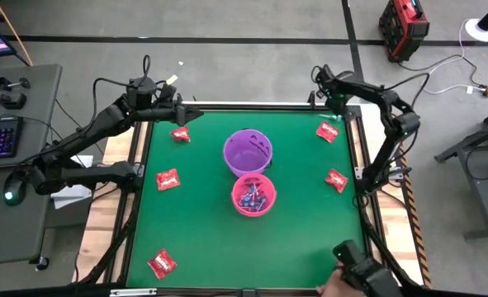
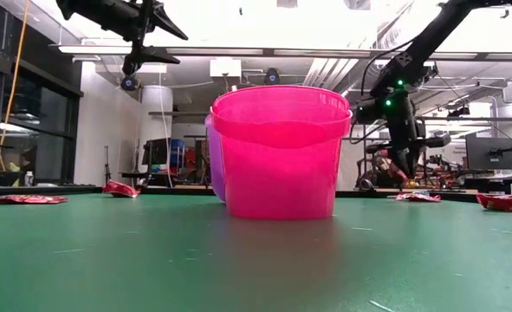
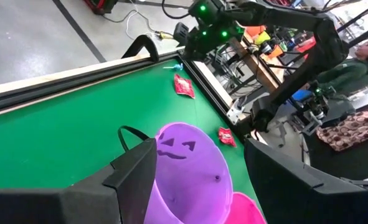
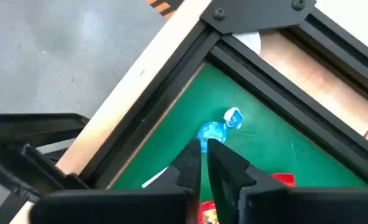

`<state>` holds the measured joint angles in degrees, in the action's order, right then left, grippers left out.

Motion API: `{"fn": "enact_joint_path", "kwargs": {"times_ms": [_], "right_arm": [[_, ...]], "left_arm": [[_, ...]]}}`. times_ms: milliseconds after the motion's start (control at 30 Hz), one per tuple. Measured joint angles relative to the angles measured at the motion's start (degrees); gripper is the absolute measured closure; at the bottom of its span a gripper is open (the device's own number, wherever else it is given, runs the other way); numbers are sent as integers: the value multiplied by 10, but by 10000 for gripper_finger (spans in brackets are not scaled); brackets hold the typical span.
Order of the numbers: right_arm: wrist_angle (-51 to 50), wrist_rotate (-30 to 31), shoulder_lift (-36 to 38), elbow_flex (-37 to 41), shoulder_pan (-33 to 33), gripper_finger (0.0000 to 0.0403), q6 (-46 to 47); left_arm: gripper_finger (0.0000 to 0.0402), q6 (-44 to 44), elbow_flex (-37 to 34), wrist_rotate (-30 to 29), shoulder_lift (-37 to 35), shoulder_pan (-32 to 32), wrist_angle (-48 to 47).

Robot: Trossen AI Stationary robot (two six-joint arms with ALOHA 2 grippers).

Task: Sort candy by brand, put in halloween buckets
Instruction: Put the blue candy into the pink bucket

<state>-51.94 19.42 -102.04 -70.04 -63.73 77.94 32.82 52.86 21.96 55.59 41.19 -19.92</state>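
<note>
Status: sorting is partly complete. The pink bucket [image 1: 253,195] stands at the centre of the green tabletop [image 1: 210,239] and already contains several blue-headed lollipops. The purple bucket [image 1: 247,152] stands just behind it, touching or nearly touching, and appears empty in the high view.

Remaining red packets, all lying loose on the tabletop:
- one at the far left [image 1: 180,134], near the left arm
- one at mid left [image 1: 168,179]
- one at the near left corner [image 1: 162,263]
- one at the far right [image 1: 328,130]
- one at mid right [image 1: 336,180]

No red packet is visible in either bucket, so that whole brand is judged still to be sorted.

One blue lollipop [image 4: 213,131] lies in the far right corner of the tabletop, close against the frame rails.

Right gripper [image 4: 202,163]: positioned over that corner, directly above the lollipop. Its jaws are nearly closed, with only a narrow gap, and hold nothing; the lollipop head shows just beyond the tips. This is judged to be an approach for a pick, with the pink bucket as the likely destination.

Left gripper [image 3: 199,168]: raised above the far left of the tabletop, facing the purple bucket. Its jaws are spread wide and empty.

A person's hand shows at the near right edge [image 1: 336,285]
</note>
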Motion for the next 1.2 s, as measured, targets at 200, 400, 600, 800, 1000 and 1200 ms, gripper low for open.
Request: {"fn": "enact_joint_path", "kwargs": {"times_ms": [200, 400, 600, 800, 1000, 1200], "right_arm": [[10, -29, -21, 0, -23, 299, 16], [10, -51, -46, 0, -26, 234, 39], [16, -15, -50, 0, -27, 232, 82], [17, -7, -50, 0, -25, 251, 81], [-3, 3, -62, 0, -15, 253, 72], [-36, 63, -109, -14, 14, 253, 74]], "left_arm": [[170, 1, 0, 0, 0, 0, 0], [170, 10, 0, 0, 0, 0, 0], [170, 16, 0, -2, 0, 0, 0], [170, 30, 0, -2, 0, 0, 0], [170, 31, 0, -2, 0, 0, 0], [170, 29, 0, -2, 0, 0, -9]]}}
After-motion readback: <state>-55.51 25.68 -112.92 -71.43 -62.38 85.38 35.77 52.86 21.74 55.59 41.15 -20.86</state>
